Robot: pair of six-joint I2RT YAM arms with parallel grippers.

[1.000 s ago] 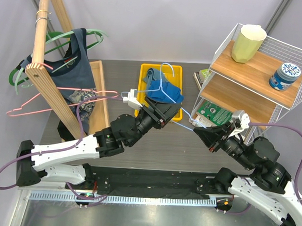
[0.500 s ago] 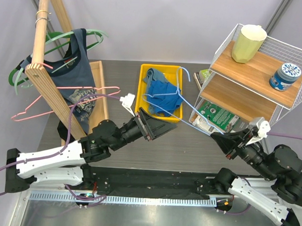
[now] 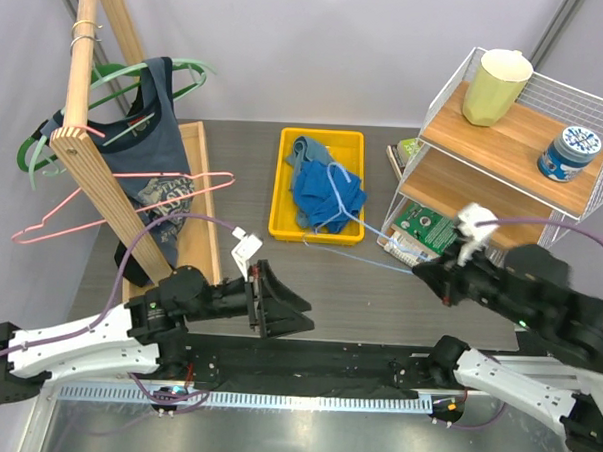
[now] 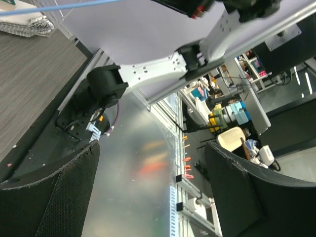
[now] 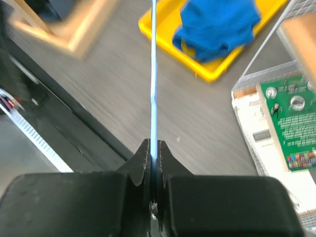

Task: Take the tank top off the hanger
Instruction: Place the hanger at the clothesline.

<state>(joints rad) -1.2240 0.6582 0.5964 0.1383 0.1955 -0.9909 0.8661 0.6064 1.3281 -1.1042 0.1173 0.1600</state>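
The blue tank top [image 3: 328, 192] lies bunched in the yellow tray [image 3: 284, 225]. The thin light-blue hanger [image 3: 365, 251] reaches from the cloth to my right gripper [image 3: 422, 275], which is shut on its wire. Its far end rests on the cloth; whether it still passes through the straps I cannot tell. In the right wrist view the jaws [image 5: 153, 148] pinch the hanger wire [image 5: 153, 74], with the tank top [image 5: 217, 24] and tray [image 5: 163, 37] ahead. My left gripper [image 3: 283, 307] hangs open near the table's front edge, nothing between its fingers [image 4: 49, 197].
A wooden rack [image 3: 94, 167] at the left carries a dark tank top [image 3: 145, 144] on a green hanger and a bare pink hanger [image 3: 52, 215]. A wire shelf [image 3: 505, 145] at the right holds a cup [image 3: 498, 86], a blue tin [image 3: 569, 153] and a green book [image 3: 426, 231].
My left gripper opened wider and drew back to the front edge. The tank top stayed in the tray. My right gripper kept the hanger and shifted slightly.
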